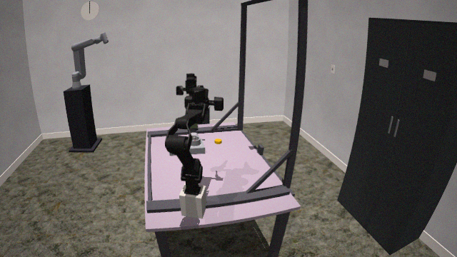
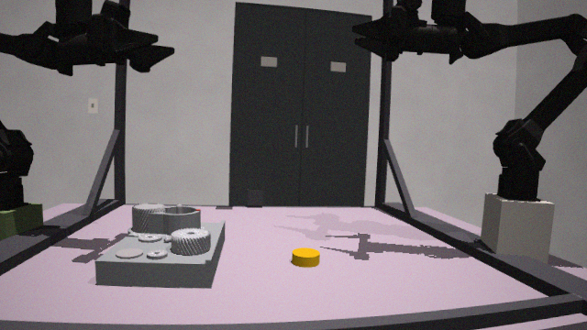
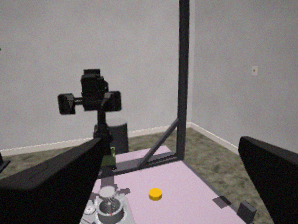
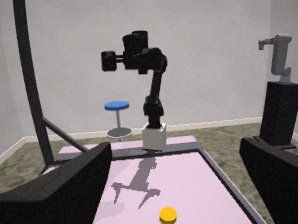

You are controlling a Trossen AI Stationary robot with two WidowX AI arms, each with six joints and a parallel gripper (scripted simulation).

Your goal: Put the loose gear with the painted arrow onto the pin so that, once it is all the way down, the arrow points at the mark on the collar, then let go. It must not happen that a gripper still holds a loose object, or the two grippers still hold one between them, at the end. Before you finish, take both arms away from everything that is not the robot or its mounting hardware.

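The loose gear, a yellow disc (image 2: 305,257), lies flat on the pink table top, to the right of the grey fixture block (image 2: 160,260). It also shows in the left wrist view (image 3: 154,193) and the right wrist view (image 4: 168,215). I cannot make out any arrow on it. The collar (image 2: 182,216) stands at the back of the block with a small red mark (image 2: 197,210) on its rim. My left gripper (image 2: 362,37) is open and empty, high above the table. My right gripper (image 2: 158,50) is open and empty, high above the fixture side.
Two grey gears (image 2: 190,241) and flat discs sit on the block. Dark frame posts (image 2: 384,105) and rails ring the table. A small black block (image 1: 260,148) sits near one edge. A dark cabinet (image 2: 300,105) stands behind.
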